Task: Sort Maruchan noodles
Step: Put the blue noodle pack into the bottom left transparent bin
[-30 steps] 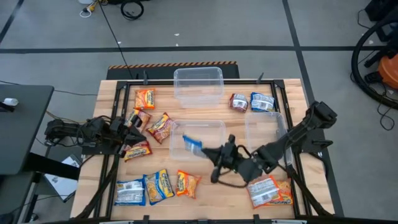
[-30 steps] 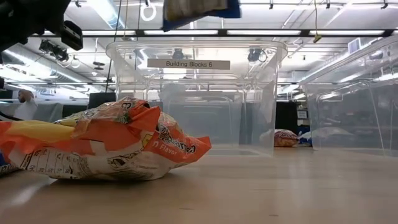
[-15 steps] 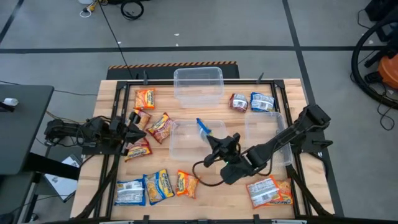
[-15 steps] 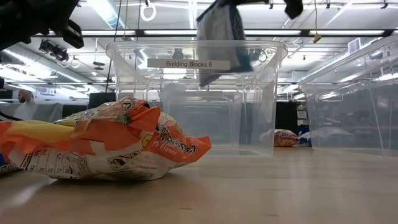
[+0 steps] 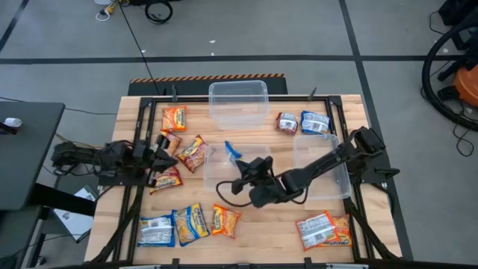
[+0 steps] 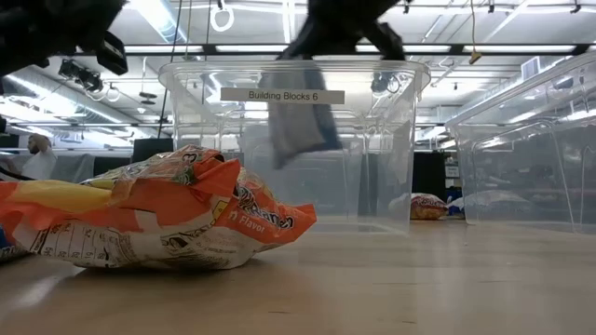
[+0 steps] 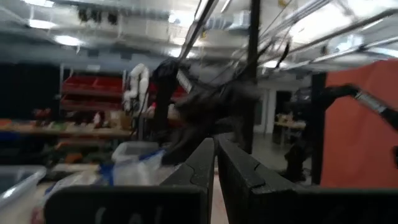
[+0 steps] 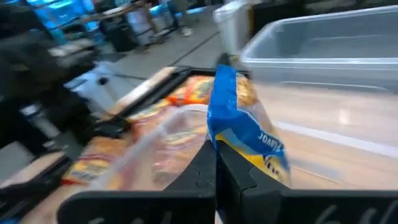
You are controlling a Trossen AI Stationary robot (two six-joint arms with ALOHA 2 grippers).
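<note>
The blue noodle packet [image 5: 233, 152] hangs above the middle clear tub [image 5: 237, 166], pinched at its upper edge by the right gripper [image 5: 245, 166], whose fingers are closed on it. In the right wrist view the same packet [image 8: 244, 127] stands upright between the two dark fingers. In the low view it [image 6: 296, 119] hangs inside the outline of the labelled tub [image 6: 391, 140], clear of the tub floor.

Around it, a second tub [image 5: 238, 101] sits at the far edge of the table [image 5: 276, 224] and a third [image 5: 323, 169] lies under the right arm, near the right rail. Beyond that tub, a red-white packet [image 5: 287, 122] and a blue one [image 5: 315, 122] lie side by side. To the left of the middle tub are four orange packets [image 5: 193, 152] close together, with the left gripper [image 5: 166, 155] hanging above them, its fingers pressed together on nothing, as the left wrist view shows. Along the near edge lie a blue-silver packet [image 5: 156, 229], a blue-yellow one, an orange one [image 5: 191, 223] and, at the right corner, two overlapping red-orange ones [image 5: 325, 230]. Bare wood stays open between the middle tub and the near row.
</note>
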